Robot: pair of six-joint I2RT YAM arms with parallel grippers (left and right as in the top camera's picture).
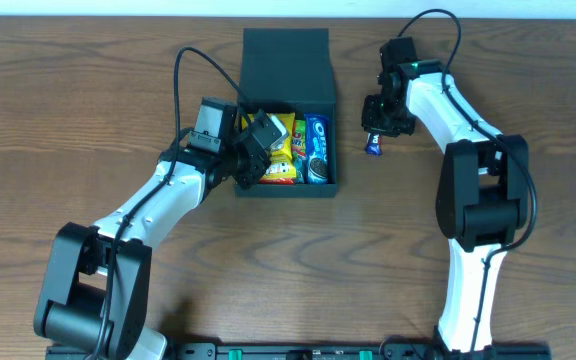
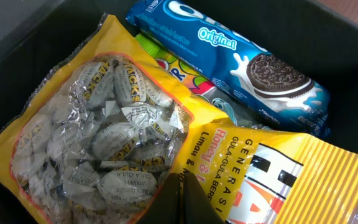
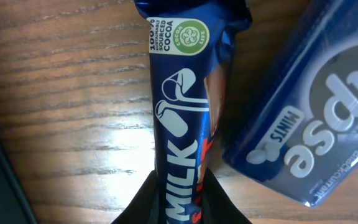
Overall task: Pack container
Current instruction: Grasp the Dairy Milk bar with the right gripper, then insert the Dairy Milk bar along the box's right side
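Item: container (image 1: 288,191), dark green, table centre, lid thrown back to the far side, so open for loading

Contents: yellow candy bag (image 2: 104,143) left, colourful packet (image 2: 179,71) middle, Oreo packet (image 2: 241,62) right, laid flat side by side, apparently to save room

Left gripper (image 2: 182,183): fingers drawn together on the bag, likely settling it

Right gripper (image 3: 180,186): clamped on a blue chocolate bar (image 3: 179,112), right of the container, beside a mints tin (image 3: 309,124); probably next in

Surface: brown wood-grain table (image 1: 68,100)

Room: not shown
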